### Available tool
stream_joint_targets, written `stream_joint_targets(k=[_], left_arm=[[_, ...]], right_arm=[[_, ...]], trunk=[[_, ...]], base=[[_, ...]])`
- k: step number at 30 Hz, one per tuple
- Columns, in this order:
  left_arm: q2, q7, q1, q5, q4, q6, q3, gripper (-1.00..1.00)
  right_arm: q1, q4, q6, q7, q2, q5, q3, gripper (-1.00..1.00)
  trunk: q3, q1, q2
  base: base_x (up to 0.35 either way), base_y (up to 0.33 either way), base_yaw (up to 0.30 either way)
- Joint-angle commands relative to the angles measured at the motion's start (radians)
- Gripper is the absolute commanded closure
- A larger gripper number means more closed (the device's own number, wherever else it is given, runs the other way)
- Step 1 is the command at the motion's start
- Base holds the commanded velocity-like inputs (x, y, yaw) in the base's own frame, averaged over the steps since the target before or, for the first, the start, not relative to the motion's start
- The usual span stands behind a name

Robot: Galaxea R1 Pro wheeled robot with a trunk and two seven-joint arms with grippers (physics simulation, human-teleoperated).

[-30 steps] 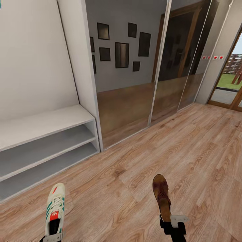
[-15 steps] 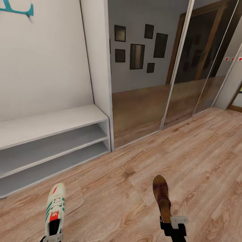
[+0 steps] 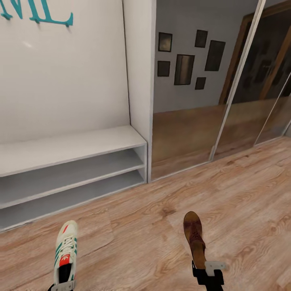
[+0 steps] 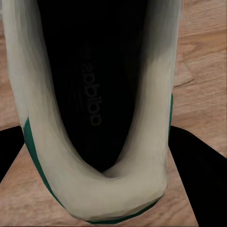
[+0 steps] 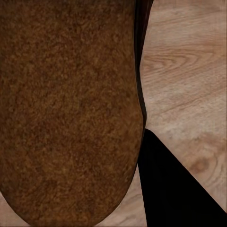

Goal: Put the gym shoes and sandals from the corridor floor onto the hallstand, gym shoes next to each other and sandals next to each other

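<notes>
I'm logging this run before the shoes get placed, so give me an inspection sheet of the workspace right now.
Surface: wood-plank corridor floor, bare where visible.
Job's things: gym shoe held at its heel by the left gripper; sandal held at its heel by the right gripper; hallstand bench top and both shelf rows hold nothing.
Clutter: nothing seen.
Grippers: each shut on its shoe, toes pointing forward.
Cables: nothing seen.
Surroundings: mirrored sliding doors beside the hallstand, teal letters on the white wall.

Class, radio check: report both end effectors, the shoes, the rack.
Left end effector shut on gym shoe. Right end effector shut on sandal. Hallstand ahead-left, shelves bare, floor between unobstructed.
</notes>
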Motion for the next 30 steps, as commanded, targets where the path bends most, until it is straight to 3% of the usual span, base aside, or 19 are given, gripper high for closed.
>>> stream_joint_targets(k=[1,30], left_arm=[[-0.001,-0.003,-0.001,-0.01,0.001,-0.003,0.007,1.0],[-0.002,-0.002,-0.001,0.0,0.014,-0.003,0.015,1.0]], right_arm=[[0.0,0.001,-0.003,0.0,0.0,0.007,-0.008,1.0],[0.0,0.001,-0.003,-0.001,-0.005,0.007,-0.022,1.0]], trunk=[[0.0,0.0,0.0],[0.017,0.0,0.0]], base=[[0.0,0.0,0.265],[0.0,0.007,0.265]])
